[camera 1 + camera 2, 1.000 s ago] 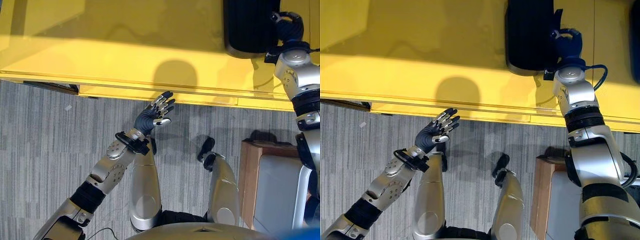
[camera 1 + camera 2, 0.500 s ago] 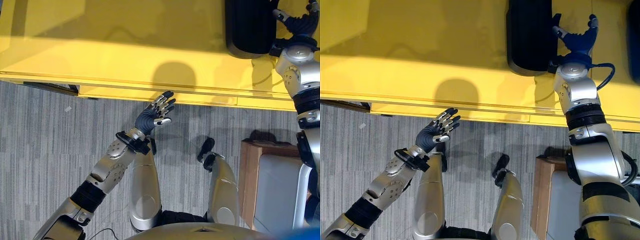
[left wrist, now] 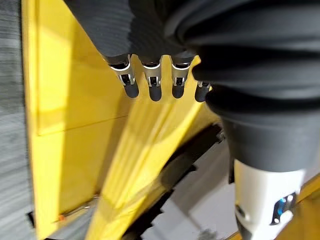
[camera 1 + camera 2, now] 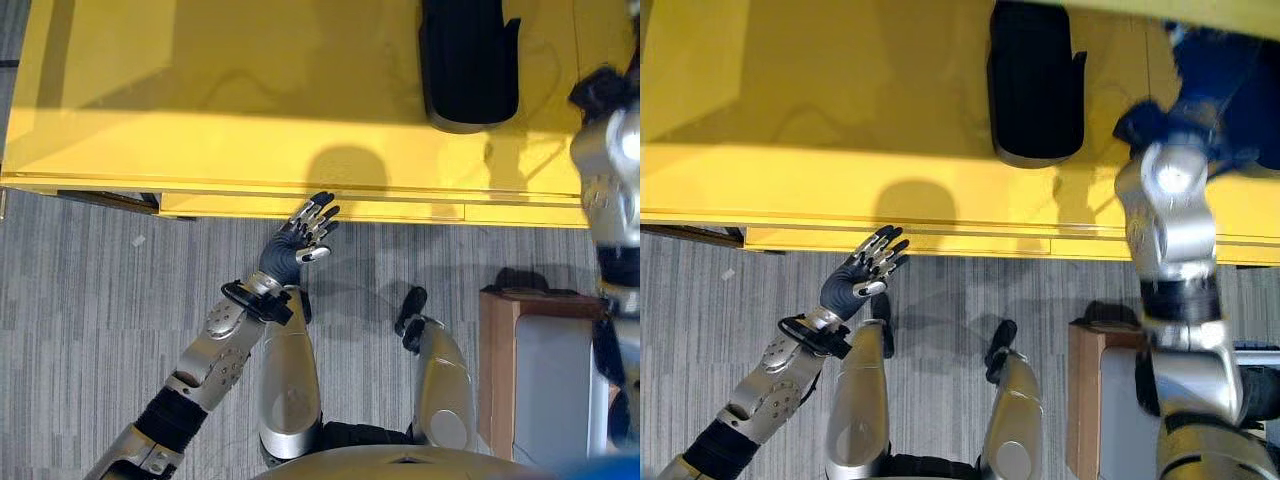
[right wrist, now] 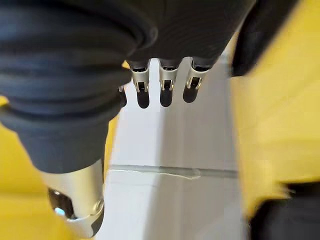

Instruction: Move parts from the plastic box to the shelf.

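Observation:
A black ribbed part [image 4: 468, 60] lies on the yellow shelf [image 4: 200, 100], with another black part to its right, and nothing touches it. To the right of the part and apart from it, my right hand [image 4: 1212, 75] is raised over the shelf. Its fingers [image 5: 162, 87] are straight and hold nothing. In front of the shelf's front edge, above the floor, my left hand [image 4: 295, 240] hangs open and empty. Its fingers [image 3: 150, 85] are spread.
A grey-white box with a brown frame [image 4: 540, 370] stands on the floor at the lower right, under my right arm. Grey striped carpet [image 4: 90, 300] runs along the shelf's front. A dark strip [image 4: 100, 198] shows under the shelf edge at the left.
My right hand opened beside the black part and lifted away from it to the right. The part stays on the shelf. The camera has shifted. The left hand kept its pose.

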Available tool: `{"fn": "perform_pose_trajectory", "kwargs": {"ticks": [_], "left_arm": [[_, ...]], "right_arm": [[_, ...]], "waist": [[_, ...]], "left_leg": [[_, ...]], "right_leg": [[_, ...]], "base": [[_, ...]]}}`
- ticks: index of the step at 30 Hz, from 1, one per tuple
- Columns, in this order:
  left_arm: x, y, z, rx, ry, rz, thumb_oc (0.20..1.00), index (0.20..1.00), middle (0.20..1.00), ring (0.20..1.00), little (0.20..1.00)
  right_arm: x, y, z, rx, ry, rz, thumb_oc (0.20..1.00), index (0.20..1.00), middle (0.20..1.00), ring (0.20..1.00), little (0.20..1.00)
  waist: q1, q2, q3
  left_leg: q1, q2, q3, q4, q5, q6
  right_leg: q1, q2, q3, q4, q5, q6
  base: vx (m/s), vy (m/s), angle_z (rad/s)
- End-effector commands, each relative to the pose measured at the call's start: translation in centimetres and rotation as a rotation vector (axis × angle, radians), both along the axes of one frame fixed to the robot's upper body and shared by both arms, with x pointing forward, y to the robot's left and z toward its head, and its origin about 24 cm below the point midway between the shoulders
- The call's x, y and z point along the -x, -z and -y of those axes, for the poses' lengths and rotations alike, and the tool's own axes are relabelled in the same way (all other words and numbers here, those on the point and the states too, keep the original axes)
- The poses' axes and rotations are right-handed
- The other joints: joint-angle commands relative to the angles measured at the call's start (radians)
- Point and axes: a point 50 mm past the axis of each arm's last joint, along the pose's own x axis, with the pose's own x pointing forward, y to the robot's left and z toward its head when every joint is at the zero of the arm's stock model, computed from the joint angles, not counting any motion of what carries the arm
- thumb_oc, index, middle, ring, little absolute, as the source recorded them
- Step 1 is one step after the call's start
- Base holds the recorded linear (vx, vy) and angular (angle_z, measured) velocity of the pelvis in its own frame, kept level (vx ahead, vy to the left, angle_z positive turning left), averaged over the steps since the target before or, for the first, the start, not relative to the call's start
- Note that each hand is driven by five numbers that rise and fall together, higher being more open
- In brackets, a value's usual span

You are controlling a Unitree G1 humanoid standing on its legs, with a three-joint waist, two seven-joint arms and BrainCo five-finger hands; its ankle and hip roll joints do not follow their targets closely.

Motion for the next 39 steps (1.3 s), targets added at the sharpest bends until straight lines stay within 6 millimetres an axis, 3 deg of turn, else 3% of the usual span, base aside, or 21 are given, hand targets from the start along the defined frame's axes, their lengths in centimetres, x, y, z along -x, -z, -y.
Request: {"fn": "perform_pose_trajectory", "kwargs": {"ticks": [1, 4, 5, 10, 11, 16, 23, 27, 30, 32, 33, 34, 35, 36, 38, 39], "left_arm": [[0.8, -2.5, 0.7, 0.051, -0.002, 0.17, 1.0, 1.0, 1.0, 1.0, 1.0], [1.0, -2.1, 0.5, 0.084, -0.049, 0.153, 1.0, 1.0, 1.0, 1.0, 1.0], [1.4, -1.6, -0.3, 0.043, -0.129, 0.167, 1.0, 1.0, 1.0, 1.0, 1.0], [2.9, -0.4, -1.5, -0.003, -0.125, 0.165, 1.0, 1.0, 1.0, 1.0, 1.0], [2.9, -0.3, -1.6, -0.003, -0.123, 0.162, 1.0, 1.0, 1.0, 1.0, 1.0], [4.4, 1.8, -1.9, -0.021, -0.09, 0.066, 1.0, 1.0, 1.0, 1.0, 1.0], [4.8, 2.7, -2.1, -0.09, -0.067, 0.021, 1.0, 1.0, 1.0, 1.0, 1.0], [4.5, 2.7, -2.1, 0.017, -0.053, -0.017, 1.0, 1.0, 1.0, 1.0, 1.0], [4.5, 2.6, -1.7, 0.036, -0.022, -0.008, 1.0, 1.0, 1.0, 1.0, 1.0], [4.1, 2.4, -1.1, -0.017, -0.003, 0.005, 1.0, 1.0, 1.0, 1.0, 1.0], [4.1, 2.5, -1.0, -0.03, -0.012, -0.004, 1.0, 1.0, 1.0, 1.0, 1.0], [4.1, 2.5, -1.0, -0.03, -0.012, -0.004, 1.0, 1.0, 1.0, 1.0, 1.0], [4.3, 2.7, -1.3, -0.04, -0.085, -0.012, 1.0, 1.0, 1.0, 1.0, 1.0], [4.3, 2.7, -1.6, -0.055, -0.124, -0.006, 1.0, 1.0, 1.0, 1.0, 1.0], [4.2, 2.8, -1.7, -0.064, -0.128, -0.011, 1.0, 1.0, 1.0, 1.0, 1.0], [4.3, 3.0, -2.1, -0.085, -0.135, -0.012, 1.0, 1.0, 1.0, 1.0, 1.0]], "right_arm": [[1.1, -1.2, 0.0, 0.072, -0.08, 0.136, 1.0, 1.0, 1.0, 1.0, 1.0], [2.3, 1.5, -0.6, 0.04, -0.142, 0.102, 1.0, 1.0, 1.0, 1.0, 1.0], [3.7, 5.1, -0.6, -0.002, -0.2, 0.007, 1.0, 1.0, 1.0, 1.0, 1.0], [6.1, 11.9, -0.6, -0.125, -0.345, -0.248, 1.0, 1.0, 1.0, 1.0, 1.0], [6.2, 12.0, -0.7, -0.125, -0.348, -0.252, 1.0, 1.0, 1.0, 1.0, 1.0], [8.4, 17.1, -2.6, -0.146, -0.502, -0.497, 1.0, 1.0, 1.0, 1.0, 1.0], [8.7, 18.6, -3.3, -0.166, -0.527, -0.575, 1.0, 1.0, 1.0, 1.0, 1.0], [8.7, 19.2, -3.1, -0.205, -0.484, -0.596, 1.0, 1.0, 1.0, 1.0, 1.0], [8.6, 19.2, -2.7, -0.246, -0.418, -0.589, 1.0, 1.0, 1.0, 1.0, 1.0], [8.3, 19.1, -2.2, -0.287, -0.385, -0.578, 1.0, 1.0, 1.0, 1.0, 1.0], [8.3, 19.3, -2.0, -0.308, -0.372, -0.585, 1.0, 1.0, 1.0, 1.0, 1.0], [8.3, 19.3, -2.0, -0.308, -0.372, -0.585, 1.0, 1.0, 1.0, 1.0, 1.0], [7.8, 19.4, -2.4, -0.293, -0.401, -0.601, 1.0, 1.0, 1.0, 1.0, 1.0], [7.6, 19.4, -2.4, -0.286, -0.417, -0.603, 1.0, 1.0, 1.0, 1.0, 1.0], [7.6, 19.4, -2.1, -0.285, -0.399, -0.6, 1.0, 1.0, 1.0, 1.0, 1.0], [7.6, 19.4, -1.7, -0.282, -0.388, -0.595, 1.0, 1.0, 1.0, 1.0, 1.0]], "waist": [[-0.036, 0.026, -0.035], [-0.058, 0.029, -0.043], [-0.085, 0.031, -0.081], [-0.124, 0.022, -0.169], [-0.124, 0.022, -0.172], [-0.154, 0.005, -0.273], [-0.162, -0.01, -0.31], [-0.162, -0.024, -0.305], [-0.159, -0.055, -0.298], [-0.164, -0.09, -0.284], [-0.164, -0.097, -0.279], [-0.163, -0.097, -0.277], [-0.151, -0.102, -0.27], [-0.138, -0.096, -0.274], [-0.128, -0.082, -0.282], [-0.114, -0.066, -0.284]], "left_leg": [[0.122, -0.073, 0.022, -0.2, 0.066, 0.039], [0.178, -0.07, 0.036, -0.245, 0.078, 0.037], [0.228, -0.068, 0.055, -0.297, 0.094, 0.033], [0.316, -0.066, 0.091, -0.377, 0.118, 0.028], [0.317, -0.066, 0.092, -0.379, 0.119, 0.028], [0.409, -0.071, 0.139, -0.422, 0.117, 0.037], [0.464, -0.08, 0.175, -0.425, 0.08, 0.058], [0.473, -0.081, 0.2, -0.399, 0.056, 0.07], [0.47, -0.077, 0.236, -0.374, 0.033, 0.081], [0.46, -0.072, 0.258, -0.357, 0.016, 0.085], [0.478, -0.064, 0.271, -0.353, -0.011, 0.076], [0.479, -0.064, 0.271, -0.352, -0.012, 0.076], [0.508, -0.038, 0.351, -0.353, -0.007, 0.067], [0.507, -0.02, 0.391, -0.353, 0.003, 0.074], [0.481, -0.013, 0.383, -0.357, 0.015, 0.093], [0.454, -0.002, 0.367, -0.35, 0.028, 0.1]], "right_leg": [[0.021, 0.141, -0.007, 0.158, -0.157, -0.081], [0.074, 0.139, 0.007, 0.097, -0.137, -0.073], [0.12, 0.135, 0.024, 0.026, -0.113, -0.06], [0.211, 0.128, 0.052, -0.104, -0.062, -0.036], [0.213, 0.129, 0.052, -0.108, -0.06, -0.035], [0.294, 0.095, 0.068, -0.22, 0.014, 0.007], [0.333, 0.076, 0.077, -0.265, 0.051, 0.04], [0.344, 0.061, 0.065, -0.279, 0.071, 0.054], [0.344, 0.056, 0.045, -0.299, 0.099, 0.068], [0.316, 0.054, 0.031, -0.323, 0.148, 0.086], [0.313, 0.052, -0.011, -0.32, 0.154, 0.101], [0.315, 0.052, -0.01, -0.32, 0.154, 0.102], [0.298, 0.035, -0.126, -0.266, 0.163, 0.096], [0.301, 0.008, -0.181, -0.188, 0.151, 0.076], [0.298, -0.016, -0.167, -0.073, 0.119, 0.051], [0.313, -0.025, -0.159, -0.01, 0.071, 0.021]], "base": [[0.02, 0.138, -0.09], [0.05, 0.152, -0.21], [0.11, 0.221, -0.18], [0.09, 0.169, -0.09], [0.05, 0.134, -0.13], [0.11, 0.195, -0.1], [0.03, 0.126, -0.07], [-0.01, 0.085, -0.01], [-0.05, 0.025, -0.1], [-0.13, -0.042, -0.13], [-0.04, -0.003, -0.21], [-0.09, 0.022, -0.43], [-0.24, 0.017, -0.6], [-0.31, 0.018, -2.29], [-0.19, -0.025, -2.57], [-0.1, -0.091, -0.45]]}}
